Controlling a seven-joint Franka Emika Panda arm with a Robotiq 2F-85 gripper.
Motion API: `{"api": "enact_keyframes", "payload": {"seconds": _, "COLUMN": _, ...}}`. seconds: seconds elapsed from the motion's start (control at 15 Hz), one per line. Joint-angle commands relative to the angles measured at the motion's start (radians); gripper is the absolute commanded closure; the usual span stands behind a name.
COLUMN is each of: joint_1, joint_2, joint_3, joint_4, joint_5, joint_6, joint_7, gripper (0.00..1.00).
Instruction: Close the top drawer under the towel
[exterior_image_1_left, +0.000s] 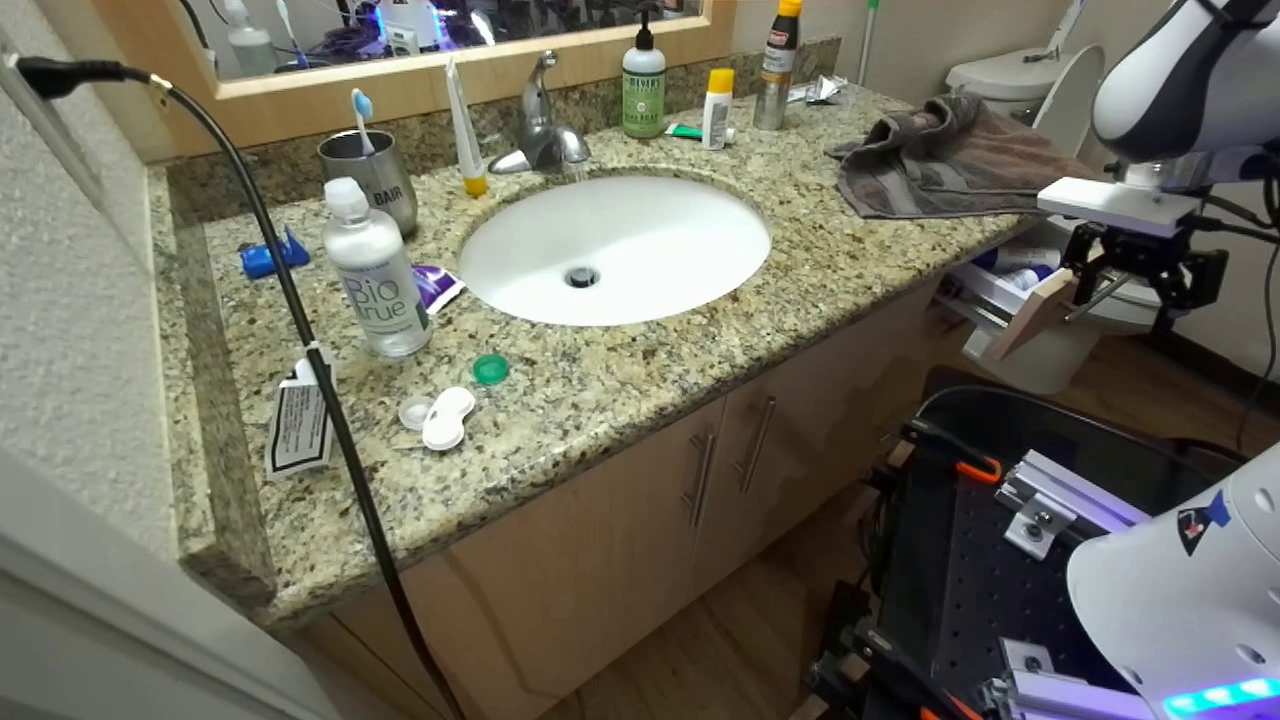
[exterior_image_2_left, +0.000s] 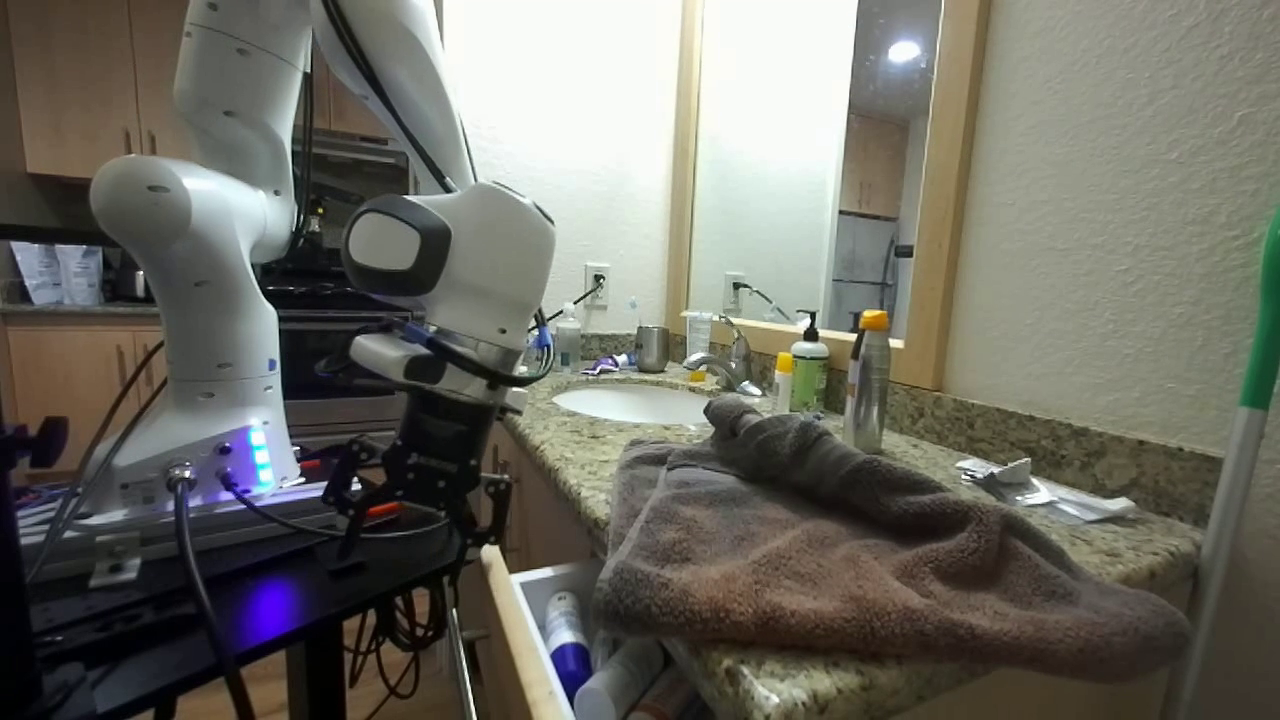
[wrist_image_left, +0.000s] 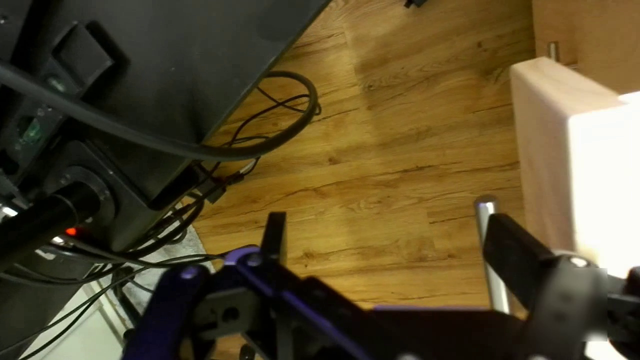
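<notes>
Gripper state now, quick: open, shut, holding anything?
Black two-fingered gripper: open, jaws wide apart, nothing clamped; contact with the slim silver metal drawer handle can't be told.

Wood flr (wrist_image_left: 400, 125), textured pale wall (exterior_image_2_left: 1100, 230) w/ wood-framed mirror (exterior_image_2_left: 770, 180).

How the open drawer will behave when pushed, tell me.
The drawer will probably move as one stiff piece, judging by its thick, flat front panel. The rounded containers lying inside may roll or shift if it is shoved hard. The towel reaches the counter edge above it and might rub, though whether they touch is not clear.
</notes>
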Motion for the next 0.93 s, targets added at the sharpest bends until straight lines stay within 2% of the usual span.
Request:
{"api": "enact_keyframes", "payload": {"seconds": 0.0, "joint_1": 0.067, "joint_2": 0.029, "joint_3": -0.019, "joint_4": -0.019, "joint_5": 0.108, "joint_6": 0.095, "joint_7": -0.002, "gripper": 0.0}}
{"api": "enact_keyframes", "payload": {"seconds": 0.4, "joint_1": 0.104, "joint_2": 0.132, "joint_3": -0.006, "joint_4": 0.002, "joint_5": 0.319, "joint_6": 0.114, "joint_7": -0.071, "gripper": 0.0}}
{"api": "enact_keyframes", "payload": {"seconds": 0.6, "joint_1": 0.118, "joint_2": 0.149, "joint_3": -0.024, "joint_4": -0.006, "joint_5": 0.41, "joint_6": 0.122, "joint_7": -0.03, "gripper": 0.0}}
{"api": "enact_keyframes", "payload": {"seconds": 0.87, "joint_1": 0.119, "joint_2": 0.206, "joint_3": -0.025, "joint_4": 0.006, "joint_5": 0.589, "joint_6": 0.11, "joint_7": 0.059, "gripper": 0.0}}
